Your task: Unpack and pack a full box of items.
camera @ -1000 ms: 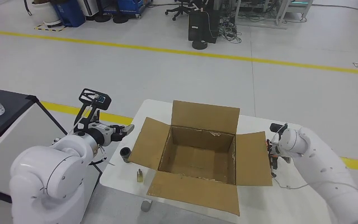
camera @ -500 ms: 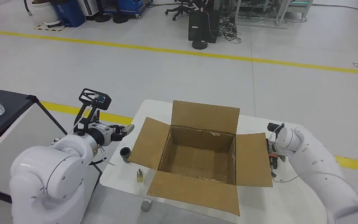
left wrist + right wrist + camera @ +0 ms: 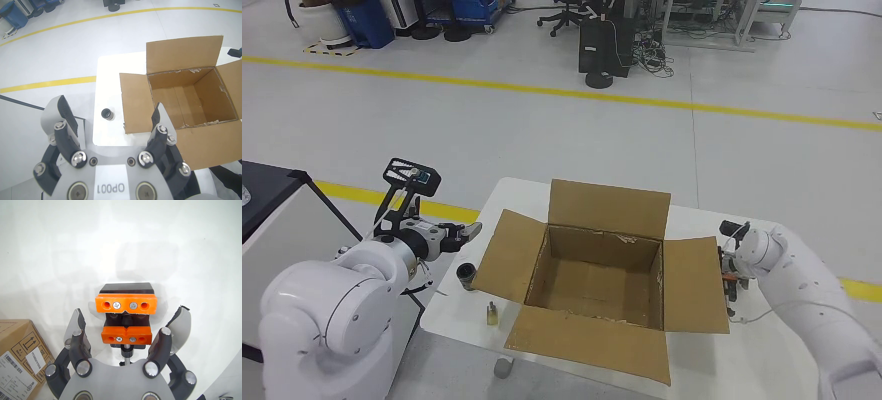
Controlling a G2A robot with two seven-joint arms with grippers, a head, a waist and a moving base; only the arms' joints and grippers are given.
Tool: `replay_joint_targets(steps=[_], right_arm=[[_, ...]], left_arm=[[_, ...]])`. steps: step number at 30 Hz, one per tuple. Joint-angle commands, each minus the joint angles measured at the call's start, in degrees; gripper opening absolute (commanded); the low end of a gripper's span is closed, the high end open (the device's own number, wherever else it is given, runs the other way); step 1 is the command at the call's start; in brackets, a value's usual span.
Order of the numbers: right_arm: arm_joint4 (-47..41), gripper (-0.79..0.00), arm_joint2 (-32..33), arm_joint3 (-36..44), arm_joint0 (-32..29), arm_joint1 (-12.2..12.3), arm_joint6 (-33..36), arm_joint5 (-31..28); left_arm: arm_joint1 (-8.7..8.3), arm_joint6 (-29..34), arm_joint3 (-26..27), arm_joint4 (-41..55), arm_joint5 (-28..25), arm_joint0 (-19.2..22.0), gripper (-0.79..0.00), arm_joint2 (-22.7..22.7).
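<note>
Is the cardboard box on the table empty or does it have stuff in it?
Empty. The cardboard box has its flaps spread open, and only bare cardboard floor shows inside.

I see a brown cardboard box (image 3: pixel 608 208) on a white surface (image 3: pixel 690 218). Clamp (image 3: pixel 125 306): orange blocks, black body. Black cyl (image 3: pixel 107 114) at box's 9 o'clock, yellowish bottle (image 3: pixel 491 314) at 8.

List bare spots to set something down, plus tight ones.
Free: the box floor; the table corner beyond the black cylinder, between the left flap and table edge; the far corner between back flap and vise. Tight: the strip by the left flap holding the cylinder and small bottle; around the vise, under the open right tool.
</note>
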State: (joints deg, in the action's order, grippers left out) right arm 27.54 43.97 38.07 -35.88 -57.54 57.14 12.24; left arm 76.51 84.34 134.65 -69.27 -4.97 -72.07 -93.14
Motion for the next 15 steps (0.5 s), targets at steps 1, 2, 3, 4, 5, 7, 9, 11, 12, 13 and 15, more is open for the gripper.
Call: replay_joint_targets(steps=[1, 2, 3, 4, 5, 7, 9, 11, 12, 13, 15], right_arm=[[0.09, -0.074, 0.12, -0.28, 0.0, -0.11, -0.1, -0.44], [0.11, -0.074, 0.21, -0.41, 0.0, -0.15, -0.11, -0.61], [0.1, -0.077, 0.3, -0.48, 0.02, -0.2, -0.08, -0.71], [0.06, -0.089, 0.4, -0.51, 0.04, -0.25, -0.02, -0.76], [0.17, -0.123, 0.47, -0.49, 0.04, -0.29, -0.07, -0.8], [0.33, -0.234, 0.61, -0.45, -0.01, -0.35, -0.02, -0.76], [0.64, -0.299, 0.73, -0.42, -0.05, -0.39, -0.05, -0.85], [0.87, -0.434, 0.88, -0.45, -0.14, -0.44, -0.09, -0.79], [0.99, -0.443, 0.95, -0.43, -0.19, -0.46, -0.08, -0.8], [1.12, -0.48, 1.0, -0.41, -0.25, -0.48, -0.05, -0.83], [1.35, -0.576, 1.13, -0.34, -0.38, -0.51, 0.01, -0.87]], left_arm=[[0.0, 0.0, 0.0, 0.0, 0.0, 0.0, 0.0, 0.0], [0.0, 0.0, 0.0, 0.0, 0.0, 0.0, 0.0, 0.0], [0.0, 0.0, 0.0, 0.0, 0.0, 0.0, 0.0, 0.0], [0.0, 0.0, 0.0, 0.0, 0.0, 0.0, 0.0, 0.0], [0.0, 0.0, 0.0, 0.0, 0.0, 0.0, 0.0, 0.0], [0.0, 0.0, 0.0, 0.0, 0.0, 0.0, 0.0, 0.0], [0.0, 0.0, 0.0, 0.0, 0.0, 0.0, 0.0, 0.0], [0.0, 0.0, 0.0, 0.0, 0.0, 0.0, 0.0, 0.0], [0.0, 0.0, 0.0, 0.0, 0.0, 0.0, 0.0, 0.0], [0.0, 0.0, 0.0, 0.0, 0.0, 0.0, 0.0, 0.0], [0.0, 0.0, 0.0, 0.0, 0.0, 0.0, 0.0, 0.0]])
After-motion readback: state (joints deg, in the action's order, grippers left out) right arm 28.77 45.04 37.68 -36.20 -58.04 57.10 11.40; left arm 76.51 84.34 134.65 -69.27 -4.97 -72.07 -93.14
